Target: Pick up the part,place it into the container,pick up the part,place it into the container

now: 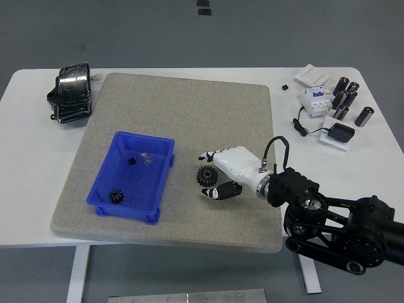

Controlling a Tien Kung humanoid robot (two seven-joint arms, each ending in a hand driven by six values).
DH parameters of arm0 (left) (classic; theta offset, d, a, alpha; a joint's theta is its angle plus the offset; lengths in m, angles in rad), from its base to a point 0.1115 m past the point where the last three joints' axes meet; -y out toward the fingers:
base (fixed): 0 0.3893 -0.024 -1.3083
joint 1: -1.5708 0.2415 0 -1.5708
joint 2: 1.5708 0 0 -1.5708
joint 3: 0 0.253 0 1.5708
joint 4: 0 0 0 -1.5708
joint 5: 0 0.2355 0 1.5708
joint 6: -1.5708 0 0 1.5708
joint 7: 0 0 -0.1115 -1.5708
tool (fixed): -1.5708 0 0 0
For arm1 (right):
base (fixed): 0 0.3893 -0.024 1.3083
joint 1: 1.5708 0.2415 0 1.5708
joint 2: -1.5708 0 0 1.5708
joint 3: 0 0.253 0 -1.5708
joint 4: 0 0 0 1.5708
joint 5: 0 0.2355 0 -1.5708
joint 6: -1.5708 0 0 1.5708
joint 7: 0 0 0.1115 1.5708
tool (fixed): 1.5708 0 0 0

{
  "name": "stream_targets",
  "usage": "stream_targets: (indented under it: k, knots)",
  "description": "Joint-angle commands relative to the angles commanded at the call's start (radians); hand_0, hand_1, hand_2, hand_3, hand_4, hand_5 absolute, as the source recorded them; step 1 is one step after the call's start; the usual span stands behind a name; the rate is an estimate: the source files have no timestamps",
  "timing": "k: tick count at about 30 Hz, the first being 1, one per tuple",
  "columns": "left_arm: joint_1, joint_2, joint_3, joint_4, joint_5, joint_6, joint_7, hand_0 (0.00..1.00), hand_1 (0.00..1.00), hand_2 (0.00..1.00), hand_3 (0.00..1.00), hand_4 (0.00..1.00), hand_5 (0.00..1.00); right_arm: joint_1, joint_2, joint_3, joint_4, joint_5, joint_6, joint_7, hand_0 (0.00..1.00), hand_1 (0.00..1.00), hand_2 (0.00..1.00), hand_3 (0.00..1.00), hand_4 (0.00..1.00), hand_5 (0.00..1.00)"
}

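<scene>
- Grey floor lies beyond a white table (38, 208), and most of the tabletop is covered by a grey felt mat (189, 107).
- At the far left, off the mat, sits a black bundle wrapped in shiny film (71, 93).
- On the near-left part of the mat stands a blue container (104, 180), a shallow open bin.
- Inside it, a small black gear (115, 196) lies near its near-left corner, and a tiny black piece (132, 161) and a small clear bit (146, 158) lie toward its far side.
- Just right of the bin, on the mat, a larger black gear (204, 175) stands apart from it.
- My right hand (224, 172) comes in from the lower right on its black arm (341, 230) and closes around that gear: white fingers (209, 156) reach just beyond it and the dark-tipped thumb (218, 192) sits on its near side. I cannot tell whether they touch it yet, so the grip is loose at best.
- At the far right of the table are a white breaker-like unit (314, 99), several dark cylinders (348, 99) and a black adapter with its cable (341, 133).
</scene>
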Motion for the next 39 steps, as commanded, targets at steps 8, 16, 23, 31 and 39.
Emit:
stream_targets:
  k: [8, 16, 23, 31, 39]
  knots:
    - [-0.003, 0.003, 0.001, 0.001, 0.002, -0.006, -0.001, 0.682, 0.665, 0.642, 0.587, 0.715, 0.310, 0.050, 0.042, -0.060, -0.091, 0.008, -0.009, 0.019, 0.449, 0.669, 0.750, 0.794, 0.801, 0.464]
    - [-0.003, 0.004, 0.002, 0.001, -0.002, -0.004, -0.003, 0.682, 0.665, 0.643, 0.585, 0.715, 0.311, 0.062, 0.049, -0.075, -0.113, 0.004, -0.019, 0.027, 0.421, 0.622, 0.716, 0.739, 0.795, 0.461]
    - [-0.006, 0.004, 0.007, 0.001, -0.009, -0.004, -0.010, 0.682, 0.664, 0.643, 0.583, 0.715, 0.308, 0.064, 0.049, -0.083, -0.124, 0.006, -0.028, 0.036, 0.360, 0.521, 0.511, 0.666, 0.738, 0.425]
    - [-0.005, 0.005, 0.010, 0.002, -0.015, -0.002, -0.016, 0.682, 0.664, 0.645, 0.581, 0.716, 0.312, 0.065, 0.050, -0.096, -0.137, 0.006, -0.032, 0.041, 0.341, 0.498, 0.472, 0.647, 0.712, 0.412]
    - [-0.006, 0.005, 0.013, 0.002, -0.020, -0.001, -0.022, 0.683, 0.664, 0.646, 0.580, 0.715, 0.315, 0.066, 0.049, -0.104, -0.147, 0.005, -0.034, 0.045, 0.338, 0.497, 0.464, 0.643, 0.691, 0.389]
